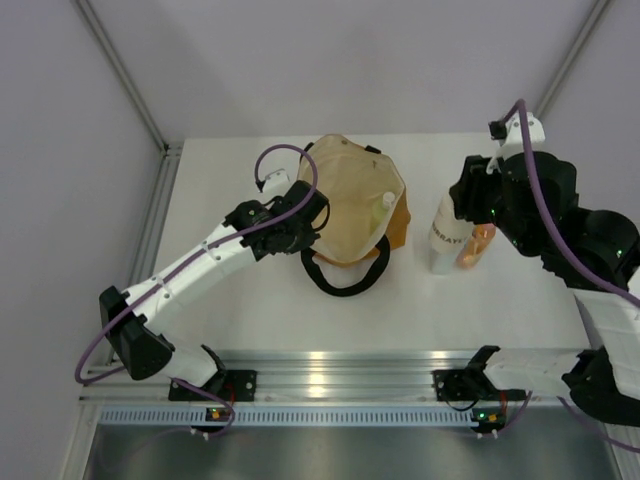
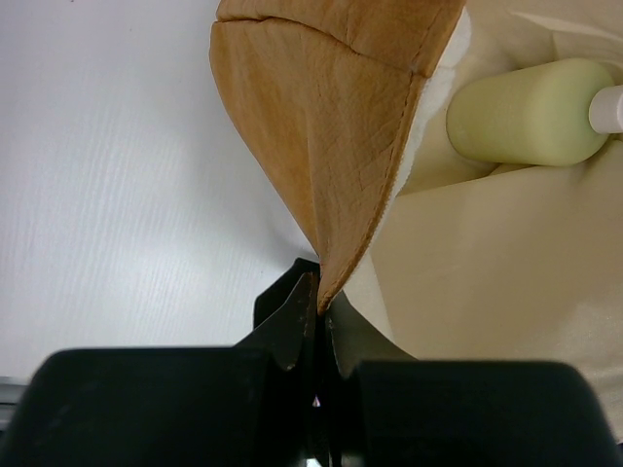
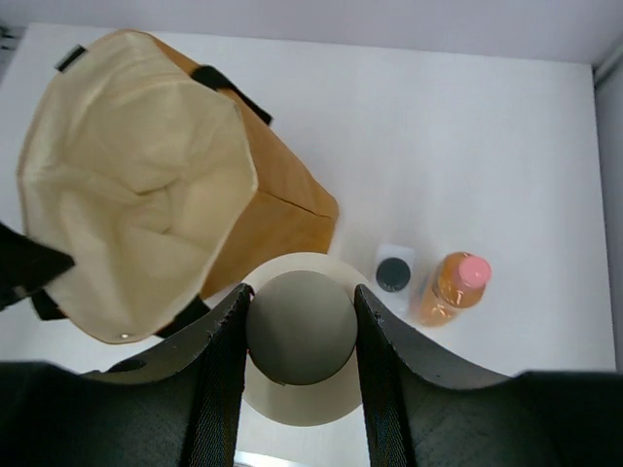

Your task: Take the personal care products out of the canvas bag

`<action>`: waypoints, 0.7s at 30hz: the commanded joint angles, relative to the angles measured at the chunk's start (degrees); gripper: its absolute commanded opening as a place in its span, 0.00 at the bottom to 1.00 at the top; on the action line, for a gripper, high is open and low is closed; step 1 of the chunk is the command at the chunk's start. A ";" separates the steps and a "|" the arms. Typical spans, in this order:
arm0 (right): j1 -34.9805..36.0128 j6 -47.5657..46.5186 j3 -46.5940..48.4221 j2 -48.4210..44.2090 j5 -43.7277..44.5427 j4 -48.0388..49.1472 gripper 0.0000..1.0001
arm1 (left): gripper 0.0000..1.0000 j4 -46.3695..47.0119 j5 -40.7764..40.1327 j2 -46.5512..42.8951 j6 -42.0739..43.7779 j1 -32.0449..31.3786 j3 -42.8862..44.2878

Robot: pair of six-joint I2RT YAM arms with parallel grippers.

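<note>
Grip at the left first: the left fingers [image 2: 287,336] are pressed together on the left rim of the bag [image 2: 321,136], holding its mouth open; inside, by the right wall, the green bottle [image 2: 526,112] lies on its side on the lining, white top pointing roughly far; right of the bag, the right fingers [image 3: 222,360] are clamped from above on the grey top of the jar [image 3: 300,336], which is held well above the worktop [image 1: 270,300]; the small bottle [image 3: 393,275] and orange bottle [image 3: 453,289] stand just right of it. The green bottle looks to be the last one in; it lies left of the right fingers, which should release, cross left and close across its short width.
</note>
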 commanded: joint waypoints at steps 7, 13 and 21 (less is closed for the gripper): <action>-0.17 0.15 -33.49 -17.57 7.25 27.56 0.00 | 0.00 1.49 0.13 1.28 1.04 0.35 2.25; -0.17 -0.91 -52.21 -21.72 6.38 38.81 0.00 | 0.00 1.49 0.66 2.25 1.57 0.35 2.87; -0.17 -0.91 -64.71 -24.27 3.82 51.91 0.00 | 0.00 1.49 1.10 2.08 1.74 0.35 2.61</action>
